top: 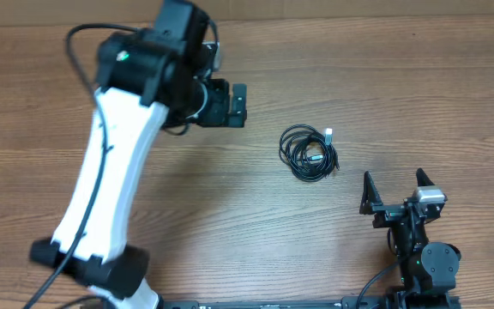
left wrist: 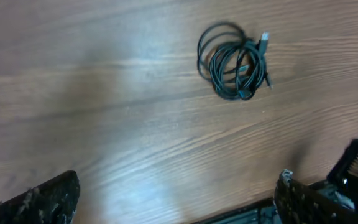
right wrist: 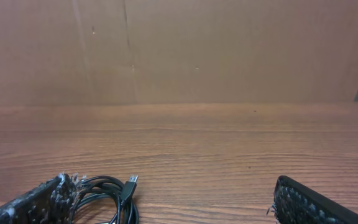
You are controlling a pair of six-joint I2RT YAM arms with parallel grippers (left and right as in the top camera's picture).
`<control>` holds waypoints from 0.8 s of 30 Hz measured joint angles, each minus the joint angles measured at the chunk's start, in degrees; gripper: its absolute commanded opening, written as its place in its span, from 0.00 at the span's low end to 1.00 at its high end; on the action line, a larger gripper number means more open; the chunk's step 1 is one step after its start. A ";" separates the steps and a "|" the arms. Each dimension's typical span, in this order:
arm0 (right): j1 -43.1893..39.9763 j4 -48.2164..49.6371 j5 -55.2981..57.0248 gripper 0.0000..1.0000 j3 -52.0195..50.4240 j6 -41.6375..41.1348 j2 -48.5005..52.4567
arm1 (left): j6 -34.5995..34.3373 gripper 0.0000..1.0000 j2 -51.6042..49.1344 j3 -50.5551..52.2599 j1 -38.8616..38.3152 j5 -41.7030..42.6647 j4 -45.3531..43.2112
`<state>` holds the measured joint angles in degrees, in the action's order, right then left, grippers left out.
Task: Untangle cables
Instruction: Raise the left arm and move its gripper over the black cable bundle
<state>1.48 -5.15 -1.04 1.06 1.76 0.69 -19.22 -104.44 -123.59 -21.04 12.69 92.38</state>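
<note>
The cables (top: 309, 153) lie as one coiled black bundle on the wooden table, right of centre, with a silvery-white plug tip (top: 328, 135) at the upper right. My left gripper (top: 237, 104) is open and empty, above and to the left of the bundle. My right gripper (top: 395, 185) is open and empty, to the lower right of it. In the left wrist view the bundle (left wrist: 235, 59) lies far ahead of the open fingers (left wrist: 179, 199). In the right wrist view the bundle (right wrist: 107, 196) lies beside the left finger, with the jaws (right wrist: 173, 205) wide apart.
The left arm's white link (top: 110, 163) crosses the table's left half. A brown cardboard wall (right wrist: 179, 50) stands behind the table. A black rail (top: 273, 303) runs along the front edge. The right arm's gripper shows in the left wrist view (left wrist: 353, 180).
</note>
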 measured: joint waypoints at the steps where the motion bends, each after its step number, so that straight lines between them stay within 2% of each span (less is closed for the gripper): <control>1: 0.02 -0.02 0.02 1.00 0.00 -0.02 0.00 | -0.44 1.00 -1.57 0.00 0.00 0.70 0.09; 10: 0.02 -0.02 0.02 1.00 0.00 0.00 0.00 | 0.85 1.00 -15.91 -0.11 -1.95 10.67 -0.15; 18: 0.00 -0.02 0.02 1.00 0.00 0.00 0.00 | 1.20 1.00 -26.60 -0.11 -5.31 13.88 -4.83; 24: 0.00 -0.02 0.02 1.00 0.00 0.00 0.00 | -3.93 1.00 -31.85 -0.11 -6.32 14.56 -10.64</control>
<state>1.48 -5.17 -1.02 1.06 1.76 0.69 -23.16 -136.29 -123.70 -27.35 27.24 81.73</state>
